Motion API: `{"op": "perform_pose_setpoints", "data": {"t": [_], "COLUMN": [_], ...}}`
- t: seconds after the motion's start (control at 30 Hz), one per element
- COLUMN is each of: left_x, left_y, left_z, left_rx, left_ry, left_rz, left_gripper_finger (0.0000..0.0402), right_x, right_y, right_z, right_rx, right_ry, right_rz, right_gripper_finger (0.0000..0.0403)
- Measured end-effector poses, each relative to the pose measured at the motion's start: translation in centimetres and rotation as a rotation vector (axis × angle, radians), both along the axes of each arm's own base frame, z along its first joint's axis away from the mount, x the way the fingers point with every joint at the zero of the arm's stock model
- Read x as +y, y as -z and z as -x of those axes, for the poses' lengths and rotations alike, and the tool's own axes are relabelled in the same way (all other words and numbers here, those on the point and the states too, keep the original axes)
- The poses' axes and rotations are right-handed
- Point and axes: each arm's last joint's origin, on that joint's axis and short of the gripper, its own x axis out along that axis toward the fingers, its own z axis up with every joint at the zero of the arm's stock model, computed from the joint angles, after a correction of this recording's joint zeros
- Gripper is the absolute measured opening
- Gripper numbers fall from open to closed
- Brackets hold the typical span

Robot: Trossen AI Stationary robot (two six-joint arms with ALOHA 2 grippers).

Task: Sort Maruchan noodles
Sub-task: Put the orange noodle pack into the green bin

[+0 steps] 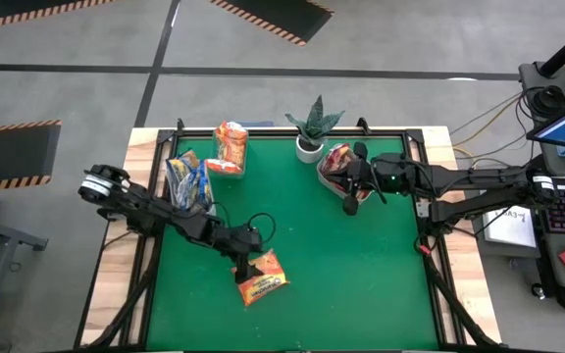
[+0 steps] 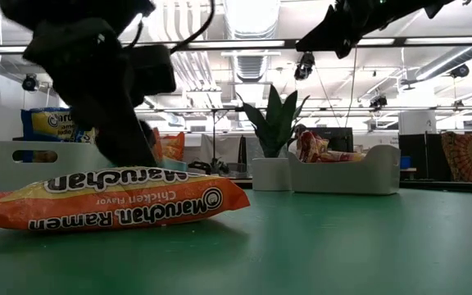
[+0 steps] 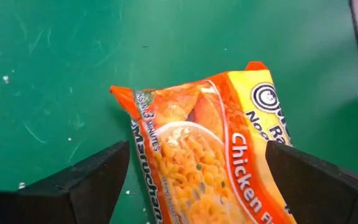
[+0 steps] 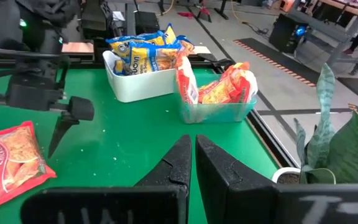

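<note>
One orange Maruchan chicken packet (image 1: 262, 280) lies flat on the green mat, close to the low camera (image 2: 113, 201). My left gripper (image 1: 248, 265) is over its far end, open, with one finger on each side of the packet (image 3: 204, 155) and no visible touch. My right gripper (image 1: 350, 206) is shut and empty (image 4: 194, 148), hovering near the bin of red packets (image 1: 333, 162). Yellow-and-blue packets stand in the white bin (image 4: 135, 84). More orange packets stand in the clear-teal bin (image 4: 219, 106).
A potted plant (image 1: 312, 127) stands at the far edge between the clear-teal bin (image 1: 229, 147) and the red-packet bin (image 2: 347, 172). The white bin (image 1: 189, 181) sits by the left arm. Bare green mat (image 1: 361, 284) spreads across the near and right part of the table.
</note>
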Motion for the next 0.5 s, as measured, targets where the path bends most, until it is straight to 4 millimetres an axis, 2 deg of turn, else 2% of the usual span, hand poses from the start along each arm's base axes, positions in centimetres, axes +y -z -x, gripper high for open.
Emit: {"op": "perform_pose_setpoints", "data": {"t": [0.27,0.5], "left_x": [0.7,0.7], "left_y": [2.6,3.5], "left_z": [2.2,2.2], "left_rx": [-0.066,-0.109], "left_ry": [-0.086,-0.11], "left_rz": [0.089,0.102], "left_gripper_finger": [0.0343,0.033], "right_x": [0.0,0.0], "right_y": [0.0,0.0], "right_z": [0.0,0.0], "right_rx": [-0.002,-0.002], "right_ry": [-0.001,-0.001], "right_rz": [0.005,0.006], "right_gripper_finger": [0.0013,0.0013]}}
